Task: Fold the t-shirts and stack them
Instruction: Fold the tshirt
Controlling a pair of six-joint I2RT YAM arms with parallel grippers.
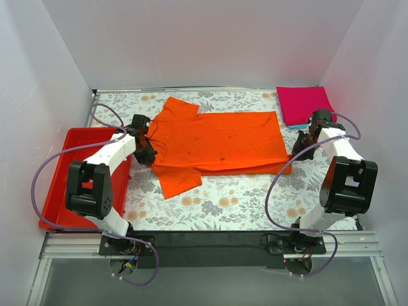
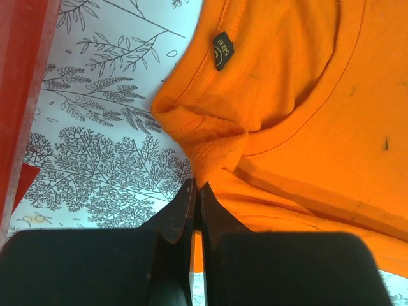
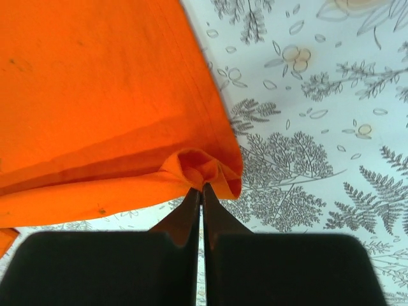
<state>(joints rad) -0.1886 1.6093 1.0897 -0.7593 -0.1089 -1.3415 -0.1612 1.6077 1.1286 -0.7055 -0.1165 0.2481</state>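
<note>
The orange t-shirt [image 1: 217, 140] lies spread across the middle of the table, collar to the left, its near long edge folded over. My left gripper [image 1: 147, 153] is shut on the orange t-shirt [image 2: 287, 95] at the shoulder beside the collar [image 2: 197, 185]. My right gripper [image 1: 298, 148] is shut on the bunched hem corner of the orange t-shirt [image 3: 95, 95] at the shirt's right end. A magenta-pink folded t-shirt [image 1: 305, 104] lies at the back right on a teal one, of which only an edge [image 1: 294, 127] shows.
A red plastic tray [image 1: 60, 185] stands at the left edge, beside my left arm; its wall shows in the left wrist view [image 2: 22, 95]. The floral tablecloth [image 1: 242, 204] covers the table. White walls close in the back and both sides.
</note>
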